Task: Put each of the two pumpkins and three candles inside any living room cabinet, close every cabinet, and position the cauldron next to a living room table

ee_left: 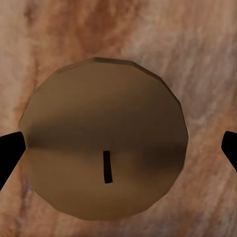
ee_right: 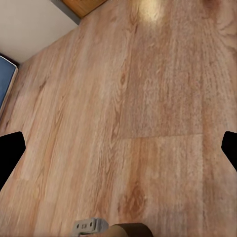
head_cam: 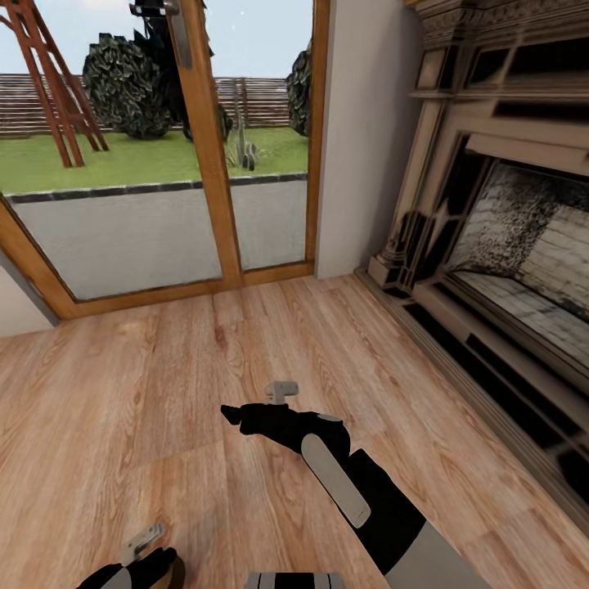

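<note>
A: Where's the candle?

B: A candle [ee_left: 104, 140] sits between the left gripper [ee_left: 118, 148] fingers, seen end-on with its dark wick showing, the wooden floor [head_cam: 164, 384] beneath it. The fingers stand at either side of it, but whether they actually press it I cannot tell.

A: And the right gripper?

B: The right gripper [head_cam: 282, 393] hangs over the floor in front of the fireplace [head_cam: 499, 245], its fingers apart with only bare boards between them.

A: How far along is the job?

B: Hard to judge. The candle looks to be in transit, not yet in any cabinet. The robot faces the glass door [head_cam: 155, 164] beside the fireplace, so I can't say where the pumpkins, the other candles, the cabinet, the cauldron or the table are.

A: So what's left?

B: At least this candle needs stowing; closing the cabinets and placing the cauldron can't be checked from here.
</note>
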{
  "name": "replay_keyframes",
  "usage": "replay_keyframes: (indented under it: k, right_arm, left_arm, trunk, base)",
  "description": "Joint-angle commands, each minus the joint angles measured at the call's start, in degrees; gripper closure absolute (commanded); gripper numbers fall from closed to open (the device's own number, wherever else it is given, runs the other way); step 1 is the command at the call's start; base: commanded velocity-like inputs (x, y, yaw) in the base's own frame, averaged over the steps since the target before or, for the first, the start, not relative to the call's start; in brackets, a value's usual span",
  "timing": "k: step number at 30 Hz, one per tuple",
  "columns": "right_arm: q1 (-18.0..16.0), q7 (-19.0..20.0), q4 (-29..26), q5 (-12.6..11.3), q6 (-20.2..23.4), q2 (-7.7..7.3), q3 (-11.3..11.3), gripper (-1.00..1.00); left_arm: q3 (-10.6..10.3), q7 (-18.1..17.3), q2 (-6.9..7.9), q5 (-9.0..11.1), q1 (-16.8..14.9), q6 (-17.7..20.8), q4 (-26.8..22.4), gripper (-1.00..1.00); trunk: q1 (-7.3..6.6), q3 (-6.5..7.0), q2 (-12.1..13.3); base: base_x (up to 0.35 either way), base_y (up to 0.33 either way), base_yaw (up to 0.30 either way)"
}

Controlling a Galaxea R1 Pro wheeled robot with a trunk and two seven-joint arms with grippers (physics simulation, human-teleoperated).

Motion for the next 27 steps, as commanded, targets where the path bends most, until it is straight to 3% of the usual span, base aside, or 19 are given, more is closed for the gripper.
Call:
replay_keyframes:
  k: [1, 27]
  right_arm:
    - [-0.04, -0.55, -0.06, -0.6, 0.14, 0.0, 0.06, -1.0]
    - [-0.04, -0.55, -0.04, -0.6, 0.08, 0.0, 0.07, -1.0]
  left_arm:
    - [-0.47, -0.08, 0.04, 0.58, -0.01, 0.19, -0.02, -1.0]
    - [-0.56, -0.08, 0.04, 0.58, -0.01, 0.19, 0.0, -1.0]
  trunk:
    - [-0.01, -0.04, -0.02]
    - [-0.01, -0.03, -0.02]
  base:
    - [0.068, 0.054, 0.0]
    - [0.022, 0.03, 0.0]
